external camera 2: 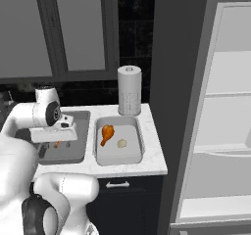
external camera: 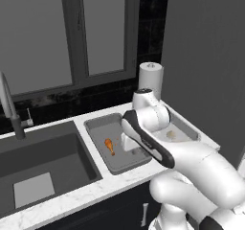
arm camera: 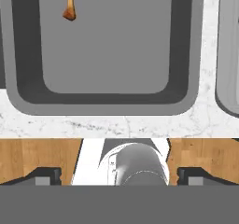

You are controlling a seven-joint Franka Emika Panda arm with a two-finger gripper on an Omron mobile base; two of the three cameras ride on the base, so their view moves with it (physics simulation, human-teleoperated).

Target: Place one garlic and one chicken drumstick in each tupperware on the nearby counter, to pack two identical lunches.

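Note:
Two grey tupperware trays sit side by side on the white counter (arm camera: 140,122). The left tupperware (external camera: 125,163) (external camera 2: 79,122) (arm camera: 107,45) holds a chicken drumstick (external camera: 109,145) (arm camera: 70,3). In the right tupperware (external camera 2: 115,154) (external camera: 190,129) lie a second drumstick (external camera 2: 106,133) and a garlic (external camera 2: 122,143) (external camera: 171,134). My gripper (external camera: 129,146) (external camera 2: 53,140) (arm camera: 119,176) hangs just in front of the left tupperware, pointing down. It is open, with its fingertips (arm camera: 44,176) wide apart and nothing between them.
A dark sink basin (external camera: 43,162) with a faucet (external camera: 12,109) lies left of the trays. A paper towel roll (external camera 2: 129,89) stands at the back of the counter. An open fridge (external camera 2: 225,106) fills the right side. My arm hides part of the right tray in the left base view.

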